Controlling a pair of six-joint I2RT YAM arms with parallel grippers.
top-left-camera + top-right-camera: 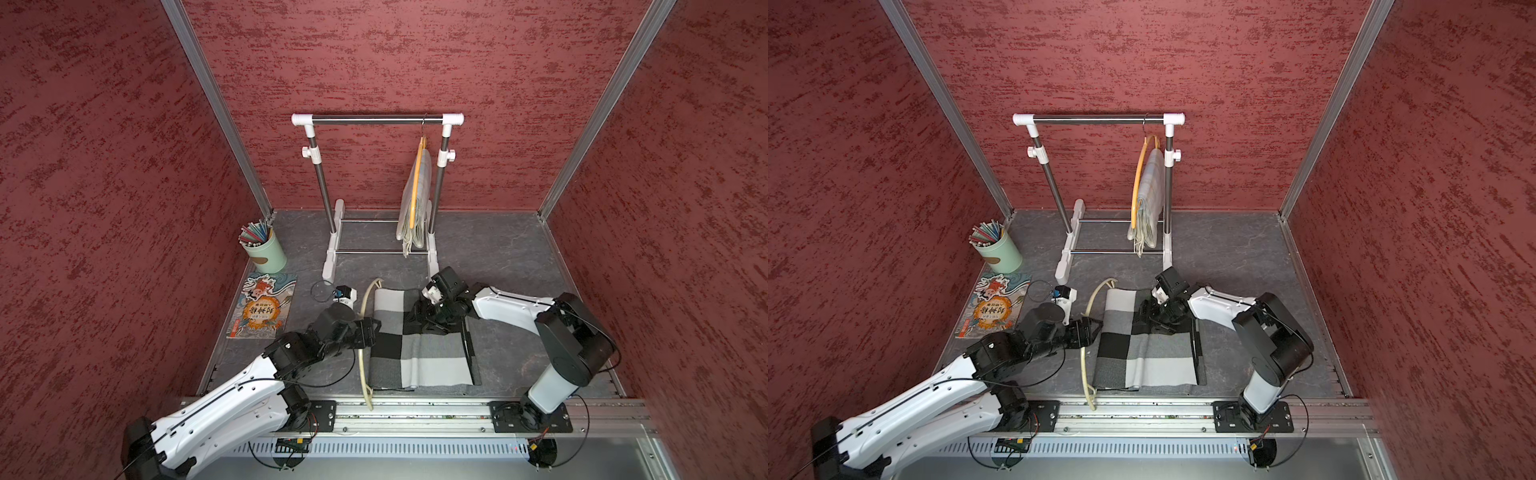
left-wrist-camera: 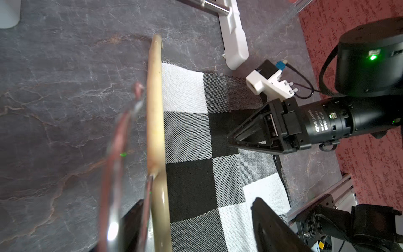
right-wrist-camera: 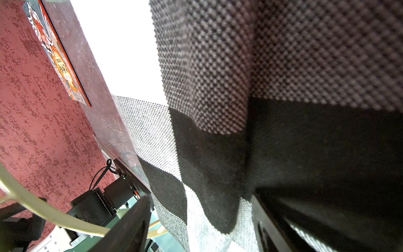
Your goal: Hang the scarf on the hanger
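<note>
The picture book (image 1: 262, 307) on the left shows big Chinese writing. The left gripper (image 1: 374, 328) has its jaws apart around the cream hanger (image 1: 364, 365). The checked scarf (image 1: 419, 357) lies flat just beside it. The right gripper (image 1: 417, 326), jaws apart, sits on the scarf; its label (image 2: 322, 122) maybe says DAMIAO.

Scarf (image 1: 419, 357): woven cloth, black, grey and white checks; matt, coarse weave.
Cream hanger (image 1: 363, 374): smooth, slight gloss; looks plastic.
Rack (image 1: 376, 120): polished metal bars, white plastic joints.
Tabletop (image 1: 511, 257): dark grey, stone-look, matt.
Walls (image 1: 104, 166): red, rough-textured.
Book (image 1: 262, 309): glossy printed paper cover.
</note>
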